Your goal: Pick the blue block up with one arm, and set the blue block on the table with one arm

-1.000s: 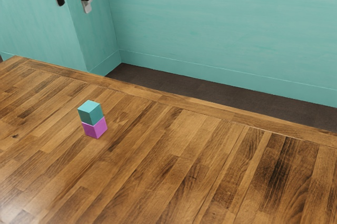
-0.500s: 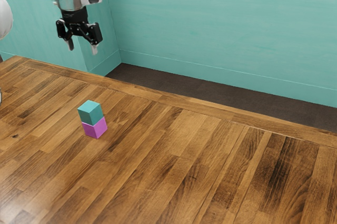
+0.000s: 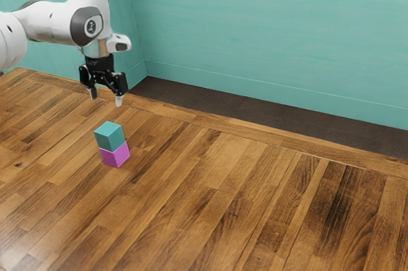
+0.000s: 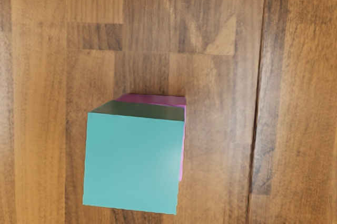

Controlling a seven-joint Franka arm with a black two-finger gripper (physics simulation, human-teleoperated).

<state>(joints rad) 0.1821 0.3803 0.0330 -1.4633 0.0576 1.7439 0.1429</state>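
Item: my gripper (image 3: 106,97), fingers parted, nothing between them, above the stack and apart from it.
Item: one blue block (image 3: 109,137), teal in tone, resting on top of a magenta block (image 3: 115,156).
Item: one wooden table (image 3: 255,194), bearing the magenta block inward from the edge that runs alongside the teal wall (image 3: 255,22).

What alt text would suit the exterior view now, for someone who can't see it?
A robot's black hand, open and empty, hovers above a blue-green block stacked on a pink block on a wooden table. The white arm reaches in from the exterior view's left, before a teal wall.
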